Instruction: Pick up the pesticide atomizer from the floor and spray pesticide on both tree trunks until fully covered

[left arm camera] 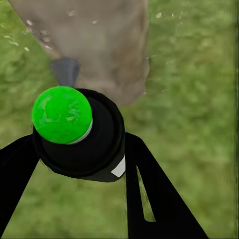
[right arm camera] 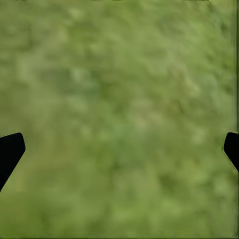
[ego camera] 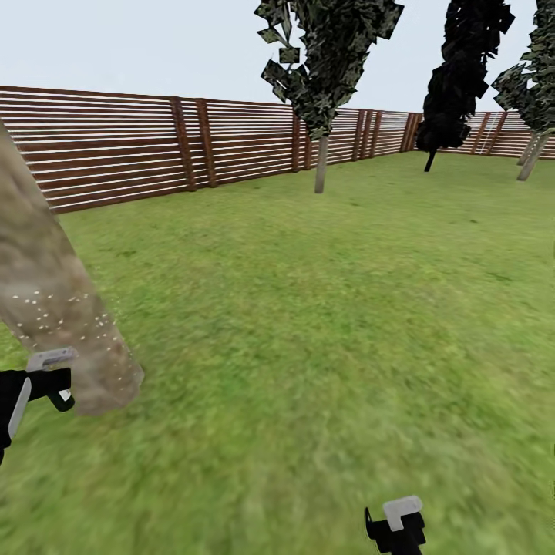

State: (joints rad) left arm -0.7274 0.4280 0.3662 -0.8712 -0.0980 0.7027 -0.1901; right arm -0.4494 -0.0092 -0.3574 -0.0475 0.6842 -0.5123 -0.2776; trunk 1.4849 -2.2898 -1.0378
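Observation:
My left gripper (ego camera: 45, 384) (left arm camera: 82, 149) is shut on the pesticide atomizer (left arm camera: 74, 134), a black bottle with a bright green round top. Its black fingers (left arm camera: 149, 184) clamp the bottle's sides. Just beyond it, at the head view's left, stands a thick mottled grey-beige tree trunk (ego camera: 54, 308) (left arm camera: 99, 45), leaning in the picture. Tiny whitish pesticide specks (ego camera: 48, 312) (left arm camera: 29, 23) dot its lower bark. My right gripper (ego camera: 397, 528) (right arm camera: 119, 149) hangs open over bare grass (right arm camera: 119, 99), nothing between its fingers. The other thick-trunked tree is out of view.
Grass lawn (ego camera: 324, 308) stretches ahead to a brown slatted fence (ego camera: 139, 142). A tree with a thin pale stem (ego camera: 321, 162) stands by the fence, a black cypress-like tree (ego camera: 455, 85) further right, and another thin leaning stem (ego camera: 532, 158) at the right edge.

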